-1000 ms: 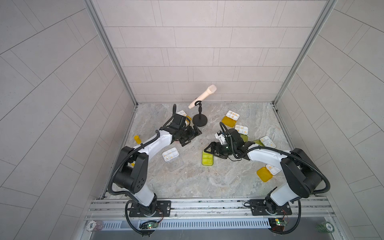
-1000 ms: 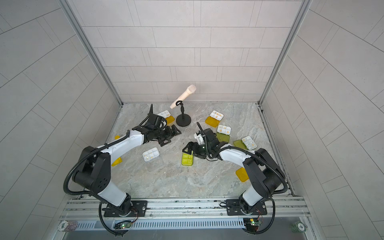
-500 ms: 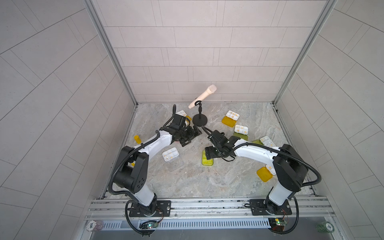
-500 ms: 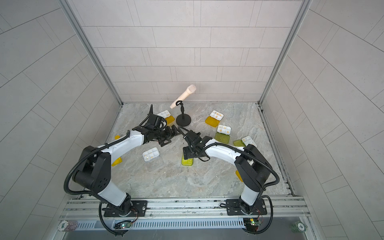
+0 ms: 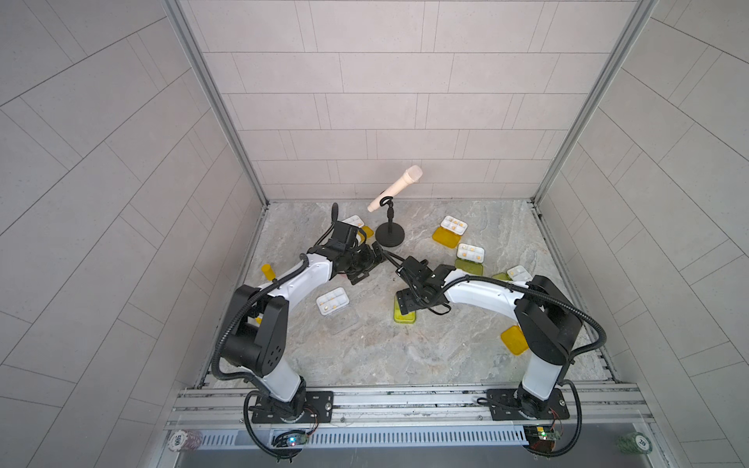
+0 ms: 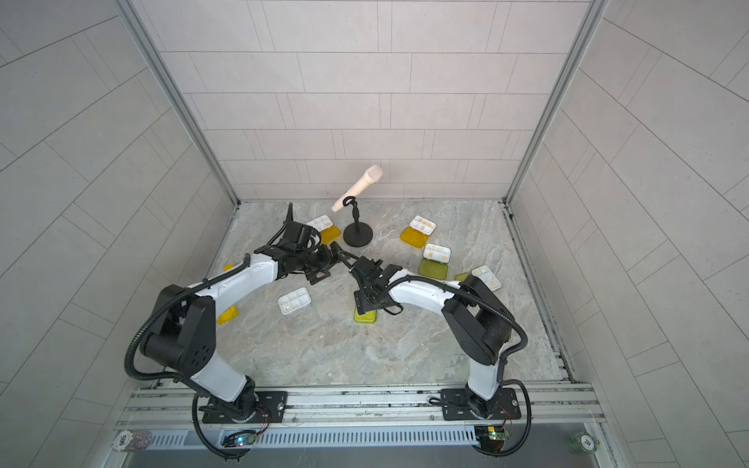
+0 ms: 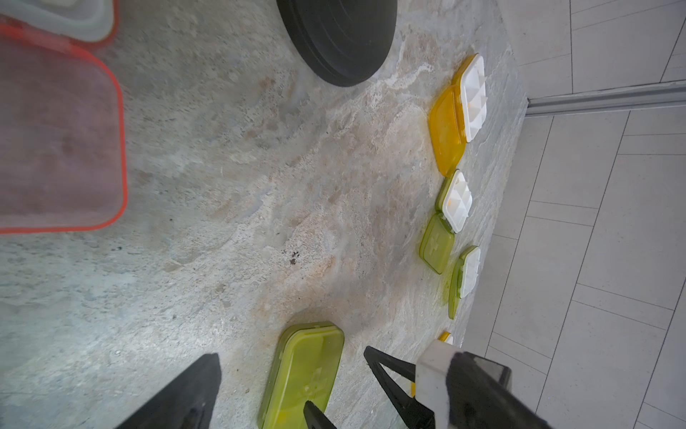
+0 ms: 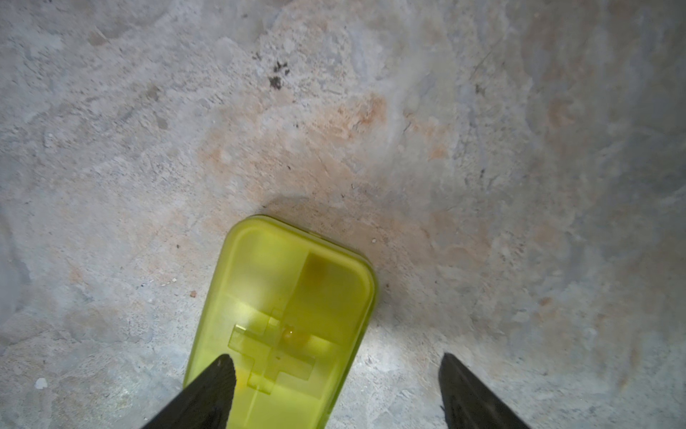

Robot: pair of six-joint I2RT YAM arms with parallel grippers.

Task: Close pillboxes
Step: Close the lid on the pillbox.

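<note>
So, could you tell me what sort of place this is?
Probably a purpose-built robot test booth: left arm and right arm bolted to a metal rail, grey panel walls closing in a marble-look tabletop, a microphone on its stand.

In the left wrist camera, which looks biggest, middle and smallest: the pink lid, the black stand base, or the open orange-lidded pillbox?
1. pink lid, nearest the camera, so closeness may inflate it
2. black stand base, partly out of frame
3. open orange-lidded pillbox, farthest away

Lime pillbox shut, lying flat; clear-lidded pillbox near, open
</note>
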